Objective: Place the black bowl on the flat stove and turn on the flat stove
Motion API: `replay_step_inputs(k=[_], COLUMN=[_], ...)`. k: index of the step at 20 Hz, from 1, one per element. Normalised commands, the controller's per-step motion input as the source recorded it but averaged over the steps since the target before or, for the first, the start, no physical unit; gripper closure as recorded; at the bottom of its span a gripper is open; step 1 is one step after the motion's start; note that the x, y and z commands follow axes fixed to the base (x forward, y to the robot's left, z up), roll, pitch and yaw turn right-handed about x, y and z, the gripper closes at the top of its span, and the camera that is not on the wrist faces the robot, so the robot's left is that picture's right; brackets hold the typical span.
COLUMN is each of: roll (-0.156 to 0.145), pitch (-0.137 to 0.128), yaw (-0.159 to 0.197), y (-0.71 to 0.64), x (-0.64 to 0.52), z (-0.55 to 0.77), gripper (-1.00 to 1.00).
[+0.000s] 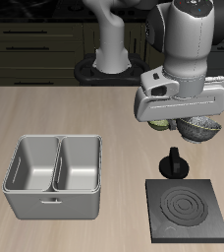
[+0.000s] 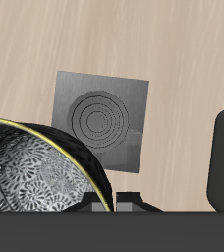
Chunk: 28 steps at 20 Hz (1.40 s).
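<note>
Black bowl [image 1: 196,129] is up in the air, carried by the hand [image 1: 190,126]; it hangs under the big white wrist body, above the table [image 1: 45,113] and a little farther back than the flat stove [image 1: 189,210]; the hand is clenched on its rim, as the wrist view suggests, where the speckled silvery inside of the bowl [image 2: 30,172] fills much of the picture close to the camera; a thin yellow-green line runs along that rim, and in the exterior view something yellow-green shows just beside the bowl under the hand, but I cannot tell what it is.

Flat stove lies near the front edge of the table, toward one front corner; its ring marks are bare, nothing stands on it; in the wrist view the slab [image 2: 102,114] is seen below the hand and apart from the bowl; its black knob [image 1: 174,163] stands at the back edge of the slab, between the slab and the hanging bowl.

Grey double basin [image 1: 53,175] sits near the front edge too, well apart from the stove, and has no part in this work.

By my judgement the picking is done and the carrying is under way; what is left is to bring the bowl over the rings, lower it, release it, and then turn the knob; the stove shows no sign of being on.
</note>
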Motion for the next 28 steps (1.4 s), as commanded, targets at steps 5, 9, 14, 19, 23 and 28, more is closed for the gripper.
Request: replay_step_inputs(k=[5, 9, 14, 19, 23, 28], roll=[0.001, -0.007, -0.021, -0.007, -0.014, 0.004], pitch=[-0.002, 0.016, 0.017, 0.033, 0.017, 0.022], yaw=[0.018, -0.014, 0.015, 0.022, 0.018, 0.013], y=[0.05, 0.02, -0.04, 0.09, 0.02, 0.05], x=[0.18, 0.28, 0.22, 0.16, 0.08, 0.03], z=[0.03, -0.01, -0.09, -0.15, -0.11, -0.14], gripper=[1.0, 1.0, 1.0, 1.0, 1.0, 1.0])
